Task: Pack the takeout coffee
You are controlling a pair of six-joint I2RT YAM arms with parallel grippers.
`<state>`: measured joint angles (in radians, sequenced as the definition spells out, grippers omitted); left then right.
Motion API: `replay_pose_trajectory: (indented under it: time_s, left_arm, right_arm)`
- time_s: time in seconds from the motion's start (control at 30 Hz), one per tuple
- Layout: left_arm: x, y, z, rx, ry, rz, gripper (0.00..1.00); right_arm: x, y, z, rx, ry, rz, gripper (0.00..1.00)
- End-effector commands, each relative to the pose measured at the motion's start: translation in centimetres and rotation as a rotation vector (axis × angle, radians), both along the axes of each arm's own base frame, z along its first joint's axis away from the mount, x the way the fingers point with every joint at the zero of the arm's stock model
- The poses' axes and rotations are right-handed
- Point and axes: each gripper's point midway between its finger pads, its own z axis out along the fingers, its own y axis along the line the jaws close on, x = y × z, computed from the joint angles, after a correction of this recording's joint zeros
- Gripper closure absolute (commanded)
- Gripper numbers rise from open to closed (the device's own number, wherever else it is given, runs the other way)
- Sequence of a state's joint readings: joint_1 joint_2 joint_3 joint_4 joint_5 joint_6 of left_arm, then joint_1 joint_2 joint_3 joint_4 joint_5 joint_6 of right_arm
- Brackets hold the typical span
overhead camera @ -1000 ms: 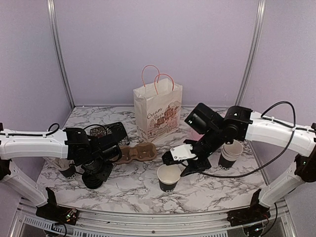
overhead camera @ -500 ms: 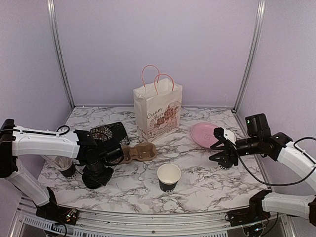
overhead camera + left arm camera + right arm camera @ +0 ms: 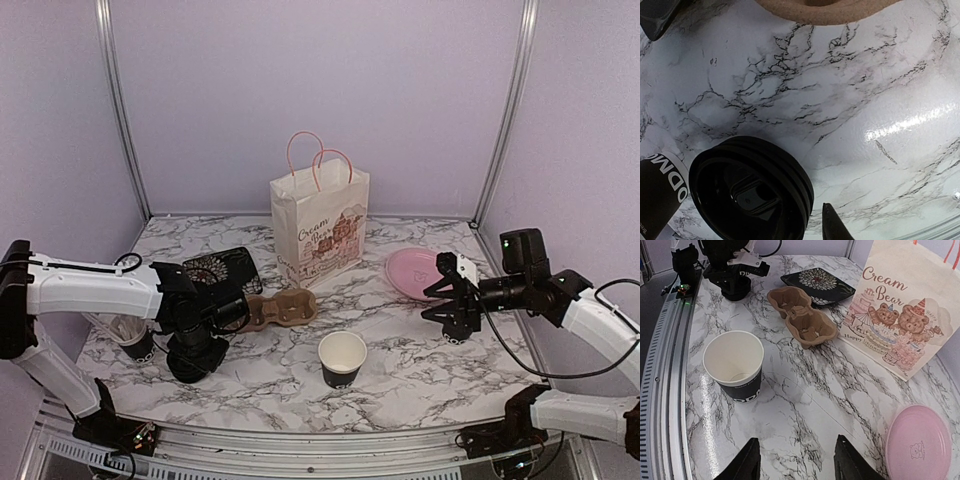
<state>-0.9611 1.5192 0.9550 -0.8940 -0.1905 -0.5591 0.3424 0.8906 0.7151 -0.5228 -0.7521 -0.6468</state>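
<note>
Frankly, we cannot tell what the left hand [image 3: 196,352] is doing: from above it hides its own fingers, well left of the paper bag [image 3: 318,225] and nearer the arm bases, and its wrist camera catches only one fingertip [image 3: 832,230] just beside a black lid [image 3: 752,192] — gripping or not, we cannot say. A black cup wall [image 3: 657,195] with white lettering is cut off at that frame's corner. The right hand [image 3: 799,462] hangs right of the bag, fingers spread, nothing between them. The coffee cup [image 3: 342,358] stands upright and lidless straight in front of the bag — bare worktop [image 3: 410,375] all round it, the cup carrier [image 3: 282,308] nearer the bag's foot, the front rail [image 3: 667,365] on its side away from the bag.
</note>
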Motion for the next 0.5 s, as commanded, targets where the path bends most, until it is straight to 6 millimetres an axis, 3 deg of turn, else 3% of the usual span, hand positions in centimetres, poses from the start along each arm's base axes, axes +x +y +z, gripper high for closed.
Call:
replay_pose_trajectory:
  time_s: [0.0, 0.2, 0.47]
  left_arm:
    - [-0.3, 0.9, -0.1, 0.037, 0.013, 0.003, 0.78]
    - [-0.3, 1.3, 0.1, 0.059, 0.013, 0.002, 0.87]
    - [0.1, 1.2, 1.4, 0.051, -0.009, 0.006, 0.91]
  right_arm:
    - [0.2, 0.1, 0.6, 0.022, -0.021, 0.004, 0.52]
    - [0.1, 0.1, 0.3, 0.018, -0.015, 0.012, 0.51]
    - [0.0, 0.1, 0.4, 0.021, -0.016, 0.016, 0.51]
